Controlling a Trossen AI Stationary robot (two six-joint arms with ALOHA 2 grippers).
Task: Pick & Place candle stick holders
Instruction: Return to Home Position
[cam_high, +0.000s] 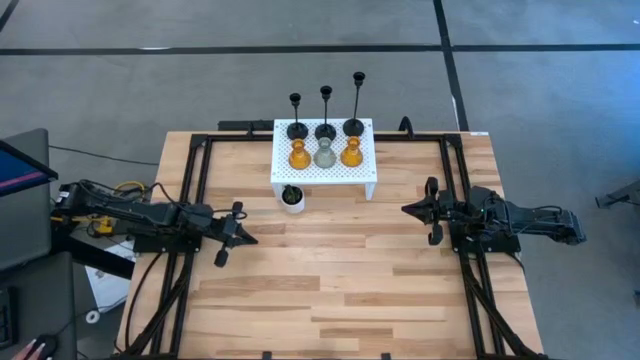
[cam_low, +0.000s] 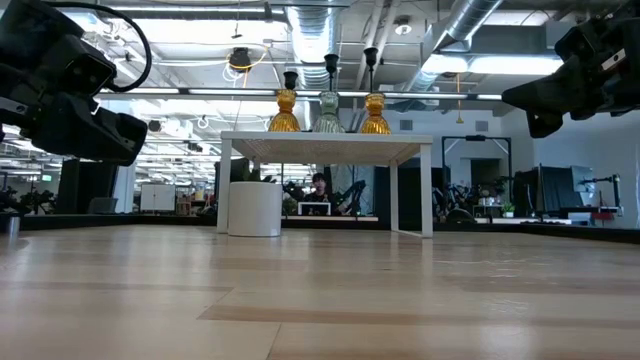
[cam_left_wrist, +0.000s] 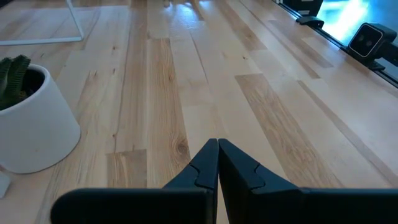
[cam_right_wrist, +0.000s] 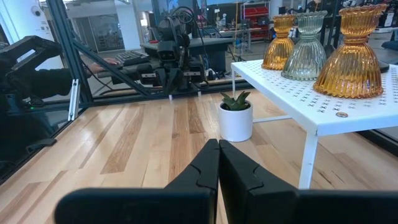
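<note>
Six candle stick holders stand on a white perforated stand (cam_high: 325, 172) at the table's far middle. Three black ones with round bases form the back row: short (cam_high: 296, 128), middle (cam_high: 326, 128), tall (cam_high: 354, 124). In front stand an amber glass one (cam_high: 299, 155), a clear glass one (cam_high: 325, 154) and a second amber one (cam_high: 351, 153); they also show in the right wrist view (cam_right_wrist: 349, 56). My left gripper (cam_high: 246, 238) is shut and empty above the table's left half. My right gripper (cam_high: 405, 209) is shut and empty above the right half.
A small white pot with a green plant (cam_high: 292, 197) stands on the table just in front of the stand's left leg; it also shows in the left wrist view (cam_left_wrist: 31, 121). Bare wooden table lies between the two grippers and toward the near edge.
</note>
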